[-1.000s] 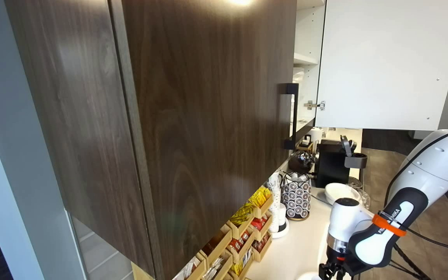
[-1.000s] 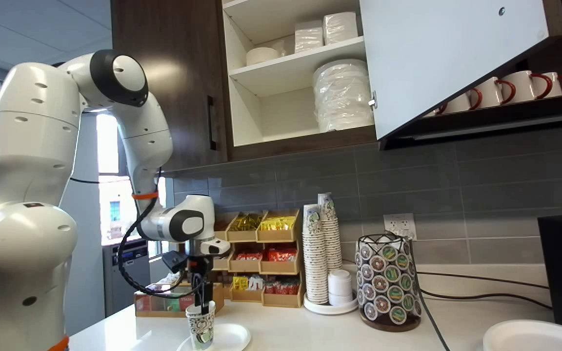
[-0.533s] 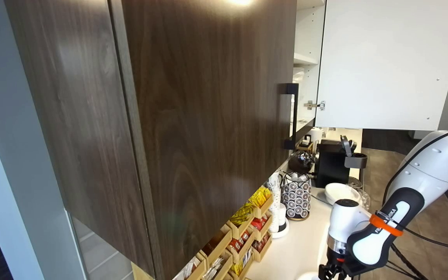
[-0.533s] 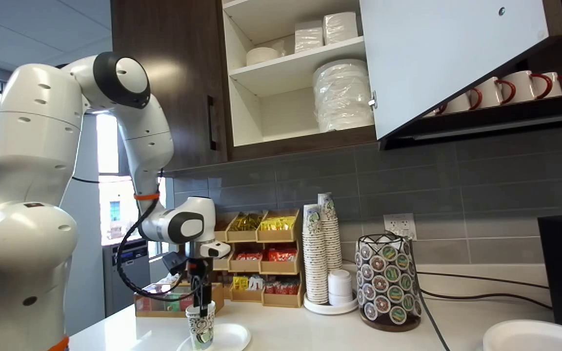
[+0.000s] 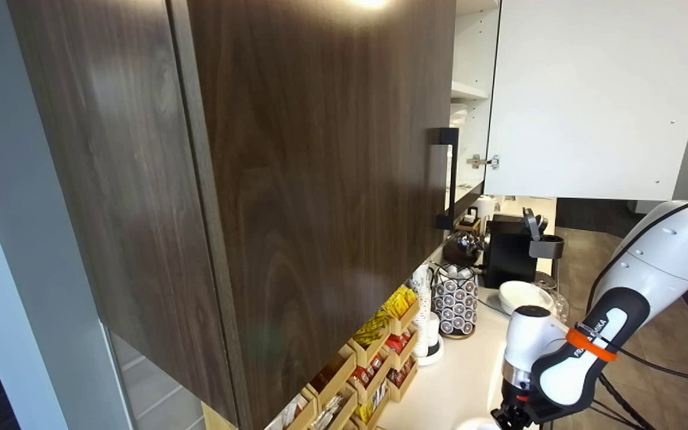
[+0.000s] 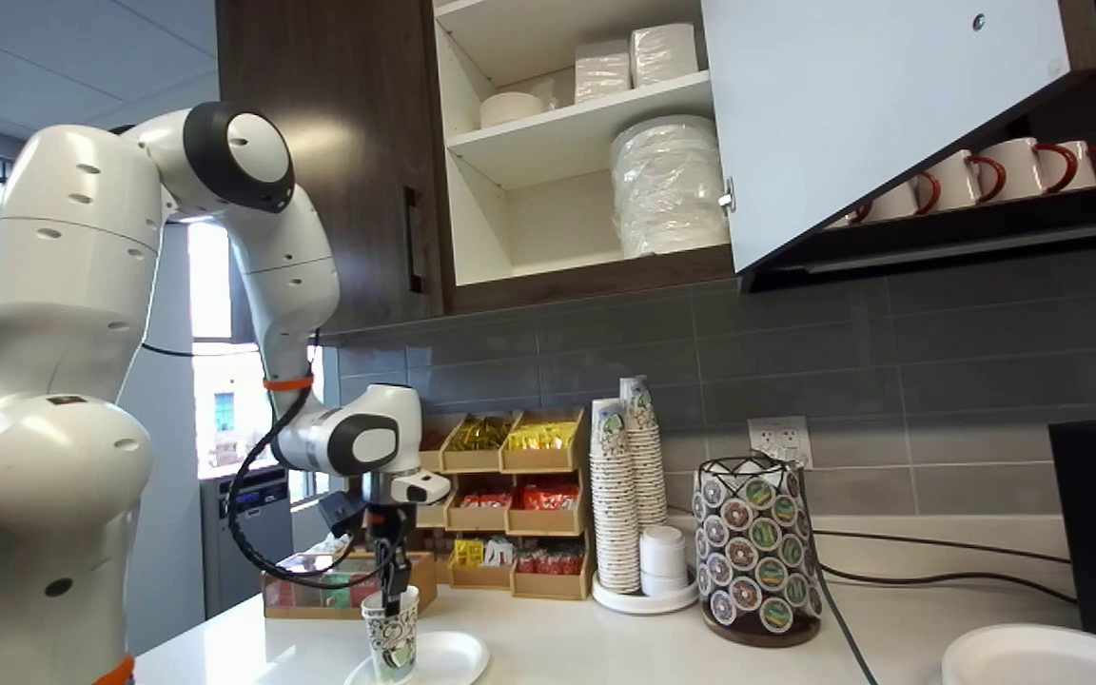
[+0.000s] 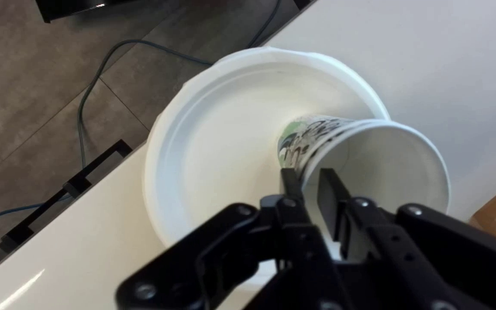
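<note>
Your claw has drawn its black fingers closer together since half a second ago; they stand a narrow gap apart, one inside the patterned paper cup, one outside, its wall between them, and you can't tell whether either touches. That cup stands on a shallow, round white plate, partly hidden by your claw in the wrist view, on the glossy white desk. Beyond, in an exterior view, you have a wooden packet box, a tiered wooden organizer of shiny sachets, two stacks of paper cups and a wire-topped coffee-pod rack. Overhead, an open cabinet holds plastic-wrapped tableware; a woodgrain door blocks much of an exterior view.
</note>
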